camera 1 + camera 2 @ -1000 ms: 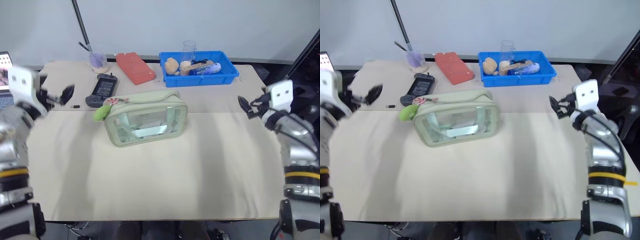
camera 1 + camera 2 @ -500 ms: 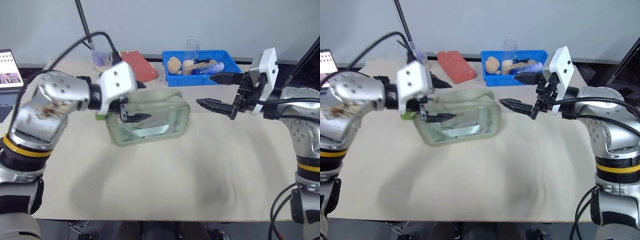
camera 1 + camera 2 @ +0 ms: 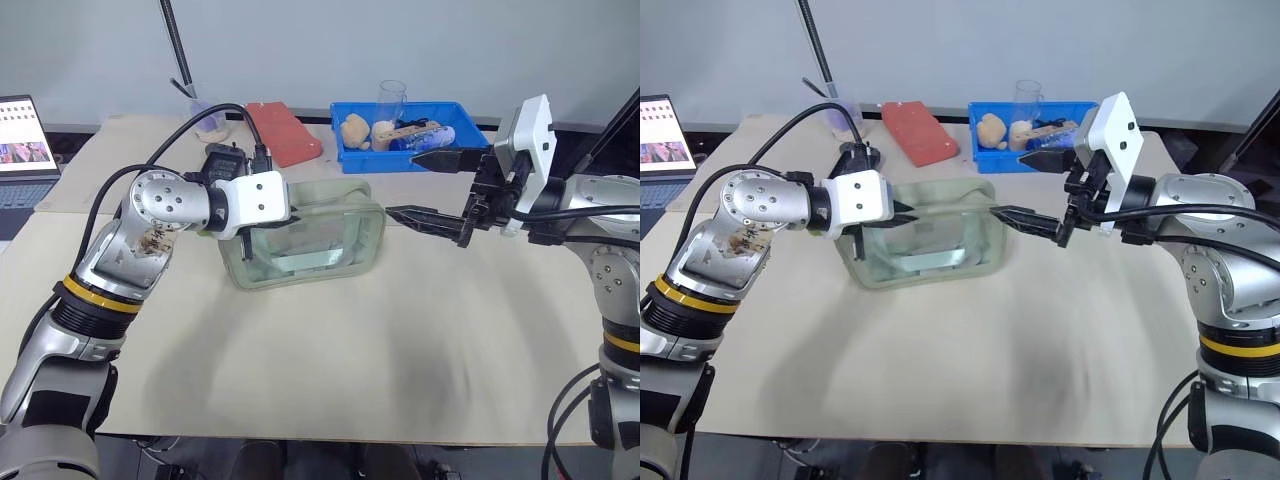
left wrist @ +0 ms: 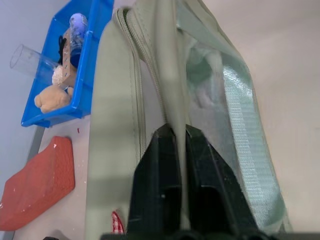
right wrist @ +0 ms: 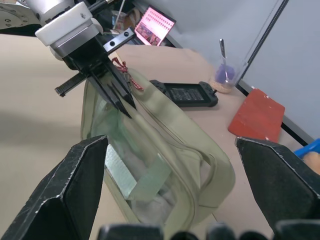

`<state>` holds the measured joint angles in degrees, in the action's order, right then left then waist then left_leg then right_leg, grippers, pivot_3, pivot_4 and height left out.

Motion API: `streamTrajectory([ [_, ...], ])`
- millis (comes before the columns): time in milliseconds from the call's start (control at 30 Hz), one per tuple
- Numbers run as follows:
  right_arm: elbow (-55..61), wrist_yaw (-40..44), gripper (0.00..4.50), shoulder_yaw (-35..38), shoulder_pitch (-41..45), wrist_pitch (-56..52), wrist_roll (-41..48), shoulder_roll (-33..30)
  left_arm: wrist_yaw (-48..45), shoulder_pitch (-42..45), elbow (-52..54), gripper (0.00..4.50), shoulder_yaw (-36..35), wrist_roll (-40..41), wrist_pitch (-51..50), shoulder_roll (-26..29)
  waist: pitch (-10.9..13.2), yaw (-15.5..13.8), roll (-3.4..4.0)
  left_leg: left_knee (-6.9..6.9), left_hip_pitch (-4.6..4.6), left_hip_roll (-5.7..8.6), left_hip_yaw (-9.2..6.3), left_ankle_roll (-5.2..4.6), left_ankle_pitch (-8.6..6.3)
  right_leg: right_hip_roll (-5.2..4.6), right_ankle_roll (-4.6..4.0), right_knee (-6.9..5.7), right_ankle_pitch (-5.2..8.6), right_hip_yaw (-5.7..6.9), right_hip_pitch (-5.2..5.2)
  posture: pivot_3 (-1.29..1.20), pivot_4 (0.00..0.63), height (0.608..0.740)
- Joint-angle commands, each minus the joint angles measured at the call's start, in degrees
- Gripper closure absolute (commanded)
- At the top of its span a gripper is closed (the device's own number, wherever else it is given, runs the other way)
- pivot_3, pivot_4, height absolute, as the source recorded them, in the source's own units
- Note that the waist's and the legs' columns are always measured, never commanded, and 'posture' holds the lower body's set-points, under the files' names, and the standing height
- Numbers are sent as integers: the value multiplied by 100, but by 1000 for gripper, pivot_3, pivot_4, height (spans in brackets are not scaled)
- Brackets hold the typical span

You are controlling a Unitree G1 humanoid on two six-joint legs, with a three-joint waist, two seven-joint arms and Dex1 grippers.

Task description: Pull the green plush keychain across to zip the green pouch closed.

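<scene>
The green pouch [image 3: 310, 235] stands in the middle of the table, its clear window side facing me. My left gripper [image 3: 905, 213] is shut on the fabric edging along the pouch's top, near its left end; in the left wrist view the two black fingers [image 4: 165, 165] pinch that ridge beside the zipper. The green plush keychain is hidden behind my left hand; its red checked link [image 5: 126, 71] shows just behind the fingers. My right gripper [image 3: 430, 187] hovers wide open off the pouch's right end, pointing at it, with nothing between its fingers.
A blue tray [image 3: 370, 160] with small items and a clear glass [image 3: 392, 95] stands behind the pouch. A red block [image 3: 285, 130], a black handheld device [image 5: 185, 92] and a cup with a pen [image 3: 205, 120] lie at the back left. A laptop [image 3: 25, 150] is at far left.
Both arms swung in from the table's sides toward the pouch. The left gripper, open before, has shut on the pouch's top edge. The right gripper has stayed open and hardly moved lately.
</scene>
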<state>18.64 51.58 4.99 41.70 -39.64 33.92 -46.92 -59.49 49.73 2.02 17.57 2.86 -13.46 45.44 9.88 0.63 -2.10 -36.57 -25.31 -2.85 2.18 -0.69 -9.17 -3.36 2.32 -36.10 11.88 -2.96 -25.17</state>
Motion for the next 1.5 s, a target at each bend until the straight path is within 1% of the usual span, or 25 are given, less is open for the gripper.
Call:
streamTrajectory([
  [33, 26, 136, 0, 75, -43, 162, -194, -300, -379, 265, -218, 4477, -326, 219, 530, -36, 0, -13, 0, -1, 0, 0, 0, 0, 0, 0, 0, -1, 0, 0, 0, 0, 150, 740],
  [133, -59, 462, 0, 54, -96, 212, -207, -553, -1068, 361, -674, 4477, -474, 528, 1333, 7, 0, -19, 0, -4, -2, 1, 1, 0, 0, -2, 0, 2, 0, 0, 0, 0, 150, 740],
  [267, -16, 827, 0, -25, -224, 275, -231, -798, -1512, 489, -1222, 4477, -504, 517, 2071, -53, 0, -3, 0, -5, -2, 0, 1, -3, -2, -1, -1, 0, 0, 0, 0, 0, 150, 740],
  [400, 87, 978, 0, -74, -447, 321, -244, -881, -1599, 542, -1455, 4477, -533, 512, 2314, -240, 0, 2, 0, -12, -3, 0, 1, -5, -3, -1, 1, -2, -1, 0, 1, 0, 150, 740],
  [533, 270, 920, 0, -17, -657, 278, -191, -831, -1522, 385, -1264, 4477, -565, 511, 2213, -319, 0, 2, 0, -22, -10, 0, 0, -9, -5, -1, 4, -4, -2, 0, 0, 0, 150, 740],
  [600, 307, 836, 0, -52, -725, 314, -245, -761, -1531, 376, -1118, 3706, -609, 588, 2050, -319, 0, 2, 0, -24, -11, 0, 0, -9, -5, -1, 4, -5, -2, 0, -1, 0, 150, 740],
  [633, 319, 797, 0, -84, -754, 337, -279, -727, -1573, 388, -1019, 3401, -640, 668, 1910, -311, 0, 3, 0, -25, -11, 0, 0, -9, -5, -1, 4, -6, -2, 0, -1, 0, 150, 740],
  [700, 310, 717, 0, -157, -784, 412, -383, -660, -1667, 408, -817, 2466, -712, 865, 1630, -308, 0, 5, 0, -26, -10, -1, -1, -9, -5, -1, 5, -7, -2, 0, 0, 0, 150, 740],
  [767, 201, 583, 0, -293, -785, 571, -595, -512, -1656, 378, -225, 1386, -910, 1641, 622, -423, 0, 7, 0, -27, -10, -1, -1, -9, -5, -1, 5, -9, -2, 0, 0, 0, 150, 740],
  [833, 124, 561, 0, -402, -768, 658, -713, -402, -1630, 313, 293, 373, -999, 2131, -78, -466, 0, 10, 0, -32, -10, -1, -1, -9, -5, 0, 7, -11, -1, 0, 0, 0, 150, 740],
  [867, 94, 564, 0, -447, -748, 677, -745, -352, -1623, 281, 514, 26, -1015, 2291, -343, -452, 0, 9, 0, -32, -10, -1, -1, -9, -5, -1, 10, -11, 0, 0, 1, 0, 150, 740],
  [933, -10, 531, 529, -535, -671, 694, -780, -204, -1580, 254, 910, 0, -1050, 2594, -880, -399, 0, 12, 0, -32, -9, 0, -2, -9, -5, 0, 10, -13, 0, 0, 2, 0, 150, 740],
  [1000, -96, 530, 1180, -588, -627, 724, -827, -106, -1539, 249, 1098, 0, -1072, 2699, -1144, -361, 0, 13, 0, -33, -6, -1, -4, -9, -5, 2, 13, -16, 2, 0, 2, 0, 150, 740],
  [1233, -311, 645, 3650, -737, -643, 924, -1016, 74, -1396, 63, 1248, 0, -1216, 2610, -1395, -71, 0, 18, 0, -34, 1, -1, -5, -9, -5, 4, 13, -21, 2, 0, 4, 0, 150, 740],
  [1300, -352, 682, 4308, -758, -622, 940, -1020, 99, -1293, 53, 1176, 0, -1374, 2697, -1658, 90, 0, 19, 0, -34, 1, -1, -5, -9, -5, 4, 12, -21, 2, 0, 4, 0, 150, 740],
  [1333, -382, 706, 4483, -775, -619, 956, -1028, 108, -1131, 72, 1020, 0, -1547, 2733, -1832, 164, 0, 19, 0, -34, 1, -1, -5, -9, -5, 4, 12, -21, 2, 0, 4, 0, 150, 740],
  [1433, -404, 780, 4483, -788, -644, 973, -1038, 107, -696, 20, 568, 0, -2106, 2819, -2271, 386, 0, 31, 0, -34, 2, -2, -5, -9, -5, 4, 14, -22, 3, 0, 4, 0, 150, 740],
  [1500, -396, 779, 4483, -800, -625, 967, -1053, 121, -510, -250, 329, 0, -2486, 2767, -2396, 617, 0, 49, 0, -33, 4, -5, -5, -9, -5, 7, 19, -23, 6, 0, 4, 0, 150, 740],
])
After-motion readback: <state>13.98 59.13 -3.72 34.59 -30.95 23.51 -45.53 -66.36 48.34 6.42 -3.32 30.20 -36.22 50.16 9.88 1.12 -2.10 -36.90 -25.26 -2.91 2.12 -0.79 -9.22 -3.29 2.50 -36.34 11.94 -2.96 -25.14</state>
